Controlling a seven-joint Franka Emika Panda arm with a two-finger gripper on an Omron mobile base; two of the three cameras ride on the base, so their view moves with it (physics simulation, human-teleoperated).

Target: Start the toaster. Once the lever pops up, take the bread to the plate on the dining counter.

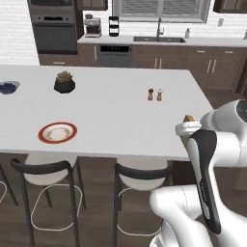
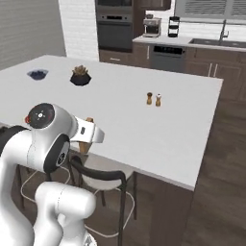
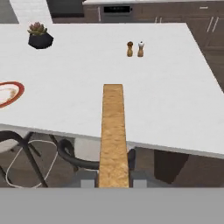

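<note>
My gripper (image 3: 113, 177) is shut on the bread (image 3: 113, 131), a tan slice that the hand view shows edge-on, reaching forward over the near edge of the dining counter (image 3: 162, 87). From the left base view the bread (image 1: 189, 118) peeks above the gripper (image 1: 188, 129) at the counter's near right edge. The red-rimmed plate (image 1: 58, 132) lies bare on the dining counter (image 1: 120, 116), far to the left of the gripper; the hand view catches the plate (image 3: 8, 92) at its left border. The toaster is out of view.
Salt and pepper shakers (image 1: 154, 94) stand mid-counter beyond the gripper. A potted plant (image 1: 64, 82) and a bowl of blueberries (image 1: 8, 87) sit at the far left. Dark chairs (image 1: 46, 170) (image 1: 141, 174) stand under the near edge. Ovens and a sink line the back wall.
</note>
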